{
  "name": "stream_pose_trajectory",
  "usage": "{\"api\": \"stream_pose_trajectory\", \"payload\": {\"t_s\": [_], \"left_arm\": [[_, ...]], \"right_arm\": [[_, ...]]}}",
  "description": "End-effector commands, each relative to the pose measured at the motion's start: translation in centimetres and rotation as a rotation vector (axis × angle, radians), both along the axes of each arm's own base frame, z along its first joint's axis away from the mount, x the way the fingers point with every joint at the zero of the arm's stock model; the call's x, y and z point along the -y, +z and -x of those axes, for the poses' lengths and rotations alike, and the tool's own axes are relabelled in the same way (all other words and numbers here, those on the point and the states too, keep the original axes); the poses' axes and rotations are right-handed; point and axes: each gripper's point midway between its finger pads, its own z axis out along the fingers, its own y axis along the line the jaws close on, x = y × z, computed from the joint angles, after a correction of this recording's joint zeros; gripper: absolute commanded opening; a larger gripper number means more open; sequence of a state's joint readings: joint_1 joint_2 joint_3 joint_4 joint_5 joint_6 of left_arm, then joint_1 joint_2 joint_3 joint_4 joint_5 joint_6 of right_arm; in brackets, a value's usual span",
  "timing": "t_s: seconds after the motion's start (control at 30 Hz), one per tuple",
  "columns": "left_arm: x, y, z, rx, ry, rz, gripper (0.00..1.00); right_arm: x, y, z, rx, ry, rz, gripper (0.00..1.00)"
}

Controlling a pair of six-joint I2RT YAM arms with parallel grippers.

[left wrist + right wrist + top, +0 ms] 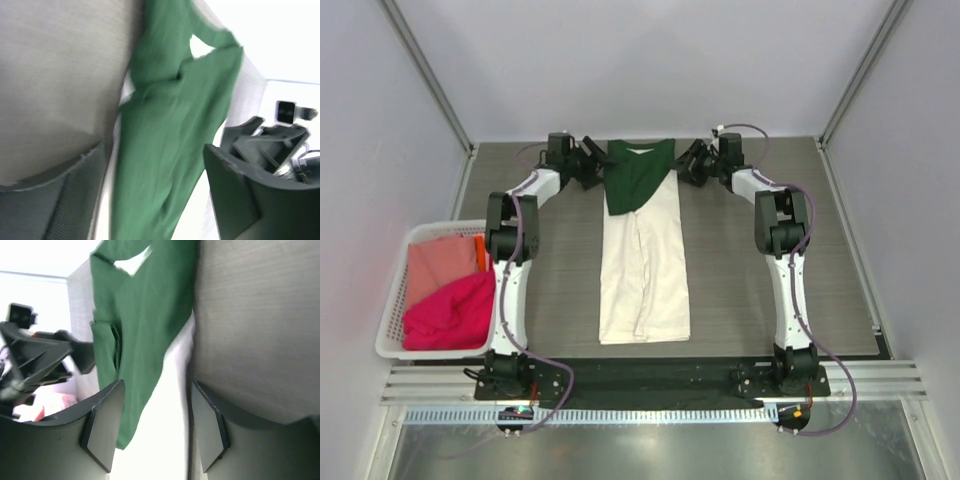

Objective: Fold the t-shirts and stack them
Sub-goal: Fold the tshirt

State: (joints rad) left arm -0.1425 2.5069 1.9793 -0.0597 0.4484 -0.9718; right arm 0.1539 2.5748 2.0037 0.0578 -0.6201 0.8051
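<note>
While left claw (592, 166) and right claw (686, 166) hang spread either side of the green fabric (635, 178) topping the cream t-shirt (643, 270) on the desk (770, 300), a shallow pinch could grab one layer, skewing the fold.

I have the left arm (510, 275) and right arm (786, 270) reached far forward, wrists turned inward. The left gripper (594, 166) and right gripper (686, 163) both stand with jaws parted.

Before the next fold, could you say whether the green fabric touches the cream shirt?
Touching: the top view shows the green fabric lying over the far end of the cream shirt.
</note>
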Motion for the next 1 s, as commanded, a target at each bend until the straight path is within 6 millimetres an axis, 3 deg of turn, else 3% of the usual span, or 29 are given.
{"api": "stream_pose_trajectory", "payload": {"t_s": [0.0, 0.03, 0.07, 0.1, 0.13, 0.17, 0.2, 0.23, 0.27, 0.3, 0.33, 0.37, 0.4, 0.43, 0.5, 0.53, 0.57, 0.63, 0.7, 0.73, 0.8, 0.97], "left_arm": [[-2.4, 0.6, 4.1, -0.034, 0.023, -0.11, 0.82], [-2.6, 1.0, 5.2, -0.039, 0.02, -0.117, 0.85], [-2.7, 4.0, 6.6, -0.004, 0.021, -0.117, 0.86], [-3.1, 1.5, 9.8, -0.087, 0.019, -0.134, 0.87], [-3.4, 1.3, 12.0, -0.113, 0.022, -0.149, 0.89], [-3.5, 3.9, 13.6, -0.068, 0.041, -0.174, 0.89], [-4.4, 1.0, 17.7, -0.148, 0.039, -0.219, 0.9], [-4.7, 0.8, 19.5, -0.159, 0.043, -0.245, 0.93], [-5.1, 0.5, 21.5, -0.178, 0.043, -0.27, 0.95], [-5.3, 2.0, 23.4, -0.144, 0.051, -0.287, 0.98], [-5.8, -0.3, 26.7, -0.213, 0.041, -0.311, 1.0], [-5.9, -0.7, 29.0, -0.24, 0.027, -0.314, 1.0], [-5.7, 0.4, 30.3, -0.206, 0.015, -0.308, 1.0], [-6.2, -1.3, 33.3, -0.264, 0.005, -0.32, 1.0], [-5.9, -0.1, 35.4, -0.217, -0.014, -0.319, 1.0], [-5.9, -0.5, 36.7, -0.228, -0.02, -0.326, 0.99], [-6.0, -1.7, 38.7, -0.264, -0.038, -0.337, 0.98], [-5.6, -1.1, 40.5, -0.248, -0.061, -0.32, 0.92], [-5.9, -1.6, 42.6, -0.287, -0.062, -0.311, 0.88], [-5.4, -0.7, 43.1, -0.253, -0.073, -0.288, 0.81], [-5.3, -1.3, 44.8, -0.284, -0.08, -0.271, 0.75], [-4.2, -2.9, 48.5, -0.331, -0.134, -0.265, 0.64]], "right_arm": [[1.5, 1.9, 3.2, 0.007, -0.006, 0.081, 0.62], [1.5, 2.2, 4.4, -0.001, -0.004, 0.086, 0.62], [1.4, 6.1, 5.7, 0.059, -0.001, 0.08, 0.62], [2.0, 2.9, 8.9, -0.017, -0.01, 0.12, 0.62], [1.8, 3.2, 10.9, -0.023, -0.014, 0.143, 0.62], [2.0, 6.1, 12.6, 0.028, -0.024, 0.145, 0.61], [2.8, 3.4, 16.3, -0.023, -0.039, 0.171, 0.61], [2.5, 3.1, 18.4, -0.033, -0.038, 0.181, 0.61], [2.9, 5.2, 20.2, 0.008, -0.054, 0.179, 0.61], [3.6, 2.0, 24.0, -0.073, -0.051, 0.209, 0.59], [3.5, 1.3, 26.0, -0.092, -0.039, 0.226, 0.58], [4.3, 0.6, 29.3, -0.127, -0.039, 0.244, 0.57], [4.7, 0.2, 30.8, -0.147, -0.037, 0.255, 0.56], [4.6, 0.2, 32.3, -0.151, -0.031, 0.26, 0.56], [5.2, 0.4, 35.6, -0.158, -0.022, 0.271, 0.56], [5.9, -0.1, 36.6, -0.175, -0.042, 0.318, 0.56], [6.2, -1.3, 38.8, -0.233, -0.025, 0.359, 0.56], [6.2, -0.4, 40.1, -0.211, -0.019, 0.361, 0.56], [5.8, -0.9, 42.3, -0.257, 0.008, 0.351, 0.53], [5.6, -0.8, 42.8, -0.266, 0.01, 0.342, 0.51], [4.6, -1.1, 44.7, -0.312, 0.053, 0.318, 0.47], [2.5, -2.3, 47.4, -0.363, 0.14, 0.344, 0.47]]}}
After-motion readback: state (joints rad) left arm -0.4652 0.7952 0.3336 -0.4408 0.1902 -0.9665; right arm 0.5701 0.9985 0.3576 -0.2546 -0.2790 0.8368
